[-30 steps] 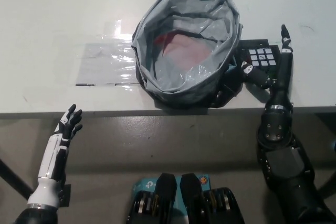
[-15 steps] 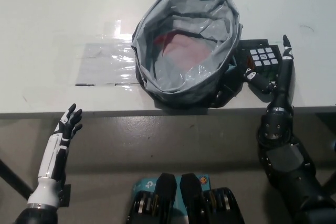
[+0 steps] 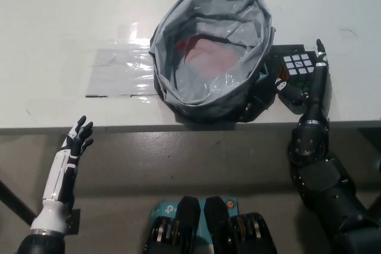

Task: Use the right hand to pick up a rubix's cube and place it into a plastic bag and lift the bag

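Black right hand [image 3: 305, 81] at frame right, fingers spread around the black-framed rubik's cube [image 3: 297, 66], not lifted off the white table [image 3: 65, 22]. Crinkled grey plastic bag [image 3: 209, 52] just left, mouth open. White left hand [image 3: 75, 141] lower left, fingers apart.

Bright, even light is falling from overhead, washing the white surface [image 3: 71, 4] toward 12 o'clock nearly to blank. Glare is streaking off a clear plastic sheet [image 3: 116, 72] lying at about 9 o'clock from centre, and softer sheen is showing on the grey bag [image 3: 208, 52] rim. The bag is casting a short dark shadow toward 6 o'clock along the surface's front edge. Below that edge the floor [image 3: 178, 165] is sitting dimmer and duller. Detail is looking slightly soft and grainy throughout, with the black right hand [image 3: 309, 81] reading as low-contrast dark mass.
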{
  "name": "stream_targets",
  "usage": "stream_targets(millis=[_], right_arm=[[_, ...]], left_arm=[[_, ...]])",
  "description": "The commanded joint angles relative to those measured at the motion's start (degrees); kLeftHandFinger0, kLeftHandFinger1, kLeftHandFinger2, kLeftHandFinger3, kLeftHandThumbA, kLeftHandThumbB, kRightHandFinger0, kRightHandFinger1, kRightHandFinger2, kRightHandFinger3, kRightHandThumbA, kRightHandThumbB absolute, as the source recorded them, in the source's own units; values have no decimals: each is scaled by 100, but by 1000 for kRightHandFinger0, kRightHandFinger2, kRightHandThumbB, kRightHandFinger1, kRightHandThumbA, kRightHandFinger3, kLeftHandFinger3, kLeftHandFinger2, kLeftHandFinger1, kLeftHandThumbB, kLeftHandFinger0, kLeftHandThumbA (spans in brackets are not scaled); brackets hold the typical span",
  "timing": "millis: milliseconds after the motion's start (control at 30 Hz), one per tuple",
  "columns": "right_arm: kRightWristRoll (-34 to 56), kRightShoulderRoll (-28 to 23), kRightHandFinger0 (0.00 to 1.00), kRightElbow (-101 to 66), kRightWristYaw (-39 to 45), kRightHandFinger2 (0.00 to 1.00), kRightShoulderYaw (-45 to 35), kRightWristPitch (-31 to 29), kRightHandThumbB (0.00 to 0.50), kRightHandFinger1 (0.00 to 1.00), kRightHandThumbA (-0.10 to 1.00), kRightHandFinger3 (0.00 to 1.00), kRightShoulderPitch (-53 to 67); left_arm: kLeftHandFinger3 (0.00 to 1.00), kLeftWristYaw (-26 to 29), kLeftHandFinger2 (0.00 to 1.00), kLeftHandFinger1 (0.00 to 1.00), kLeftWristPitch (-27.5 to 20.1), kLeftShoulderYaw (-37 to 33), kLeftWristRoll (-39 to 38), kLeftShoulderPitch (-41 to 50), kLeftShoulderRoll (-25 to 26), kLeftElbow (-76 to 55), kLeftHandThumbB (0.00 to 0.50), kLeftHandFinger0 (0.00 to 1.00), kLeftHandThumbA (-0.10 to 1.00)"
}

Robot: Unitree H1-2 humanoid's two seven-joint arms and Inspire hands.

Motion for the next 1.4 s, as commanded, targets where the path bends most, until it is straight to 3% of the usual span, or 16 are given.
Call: stream_targets(millis=[0, 100, 200, 267, 300, 367, 400, 433, 467, 567, 667, 700, 800, 1133, 1233, 1367], right_arm=[[217, -84, 1000, 26, 108, 1000, 2, -52, 432, 1000, 872, 1000, -437], [606, -64, 1000, 34, 529, 1000, -174, -332, 395, 1000, 775, 1000, -441], [1270, 24, 1000, -8, 899, 1000, -599, -591, 382, 1000, 580, 1000, -450], [1706, 63, 696, -60, 1201, 1000, -938, -253, 345, 803, 461, 1000, -498], [1783, 65, 525, -26, 1241, 877, -1031, -171, 324, 645, 302, 1000, -527], [1917, 37, 377, 139, 1313, 637, -1222, 97, 287, 479, 7, 730, -611], [1953, 11, 222, 270, 1362, 546, -1293, 138, 282, 355, -92, 640, -644], [1973, -14, 63, 383, 1408, 367, -1351, 139, 267, 191, -98, 468, -662], [1983, -23, 13, 420, 1432, 435, -1373, 130, 264, 163, -100, 526, -666], [1944, -101, 0, 710, 1535, 552, -1389, -70, 193, 181, -100, 514, -671], [1936, -149, 0, 874, 1660, 645, -1321, -194, 178, 234, -100, 597, -677], [1953, -155, 62, 906, 1671, 670, -1311, -212, 184, 268, -100, 606, -686], [1979, -158, 5, 943, 1666, 675, -1291, -271, 182, 257, -100, 615, -701], [2508, -108, 1, 912, 1833, 767, -1652, -390, 173, 332, -100, 677, -747], [2945, -30, 1, 531, 2050, 859, -1981, -259, 156, 470, -100, 817, -802], [4132, 195, 0, -759, 2850, 819, -2593, 515, 100, 325, -100, 955, -800]], left_arm=[[1000, -24, 1000, 1000, -268, 65, -94, -163, 120, -108, 217, 1000, 1000], [1000, -16, 1000, 1000, -237, 72, -89, -171, 120, -116, 230, 1000, 1000], [1000, -15, 1000, 1000, -221, 72, -87, -179, 120, -118, 225, 1000, 1000], [1000, -16, 1000, 1000, -203, 72, -84, -183, 123, -122, 222, 1000, 1000], [1000, -19, 1000, 1000, -209, 72, -88, -184, 123, -122, 222, 1000, 1000], [1000, -18, 1000, 1000, -248, 71, -82, -198, 128, -103, 223, 1000, 1000], [1000, -21, 1000, 1000, -263, 74, -89, -205, 131, -92, 223, 1000, 1000], [1000, -22, 1000, 1000, -268, 77, -97, -212, 131, -89, 224, 1000, 1000], [1000, -21, 1000, 1000, -269, 79, -100, -215, 130, -88, 224, 1000, 1000], [1000, -15, 1000, 1000, -300, 86, -82, -248, 150, -60, 217, 1000, 1000], [1000, -18, 1000, 1000, -256, 98, -96, -269, 160, -82, 216, 1000, 1000], [1000, -30, 1000, 1000, -225, 98, -120, -271, 159, -99, 214, 1000, 1000], [1000, -25, 1000, 1000, -275, 115, -140, -287, 157, -56, 207, 1000, 1000], [1000, -13, 1000, 1000, -300, 135, -105, -263, 165, -51, 190, 1000, 1000], [1000, -32, 1000, 1000, -303, 136, -121, -240, 166, -68, 172, 1000, 1000], [1000, -6, 1000, 1000, -292, 139, -70, -206, 165, -91, 177, 1000, 1000]])
